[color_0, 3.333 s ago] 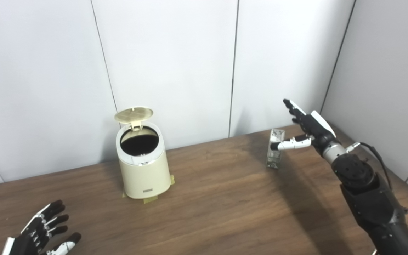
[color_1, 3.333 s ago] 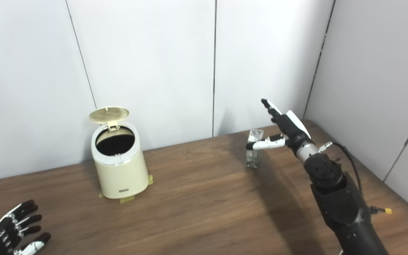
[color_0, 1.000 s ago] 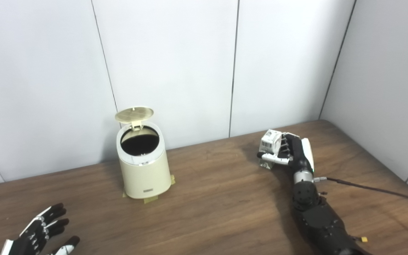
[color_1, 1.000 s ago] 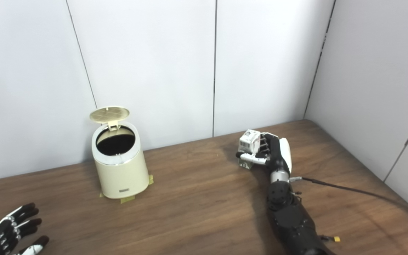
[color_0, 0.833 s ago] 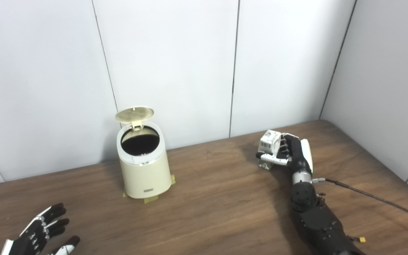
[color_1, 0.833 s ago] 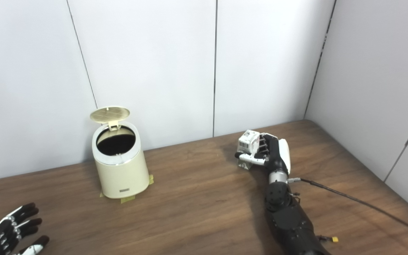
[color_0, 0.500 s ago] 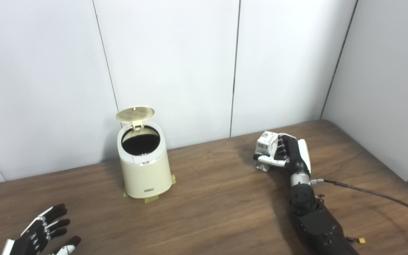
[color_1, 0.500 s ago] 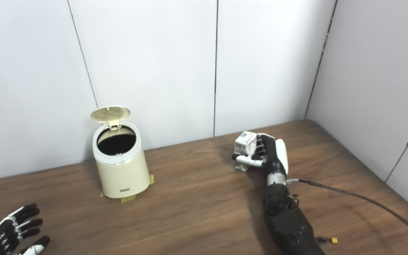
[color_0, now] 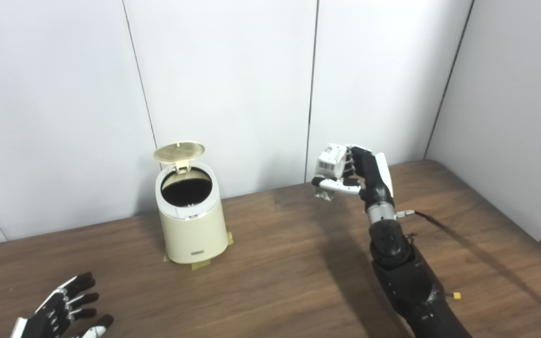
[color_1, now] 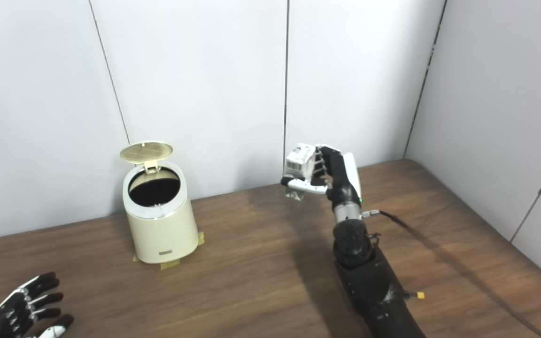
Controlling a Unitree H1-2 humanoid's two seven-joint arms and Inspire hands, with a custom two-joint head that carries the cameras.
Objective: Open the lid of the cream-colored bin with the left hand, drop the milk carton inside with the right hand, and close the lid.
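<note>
cream-colored bin [color_0: 190, 225]: left of centre on the table [color_0: 275, 277], lid [color_0: 179, 151] tipped up behind the dark mouth, ready to receive. milk carton [color_0: 330, 162]: right of centre, clear of the table, gripped in the right hand [color_0: 352, 174] for carrying leftward. left hand [color_0: 66, 312]: lower left corner, fingers spread, holding nothing.

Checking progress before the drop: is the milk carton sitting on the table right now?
No, the right hand holds the milk carton in its fingers, lifted above the table.

Bright, even light, soft shadows on the table [color_0: 270, 281], slight overall softness.
</note>
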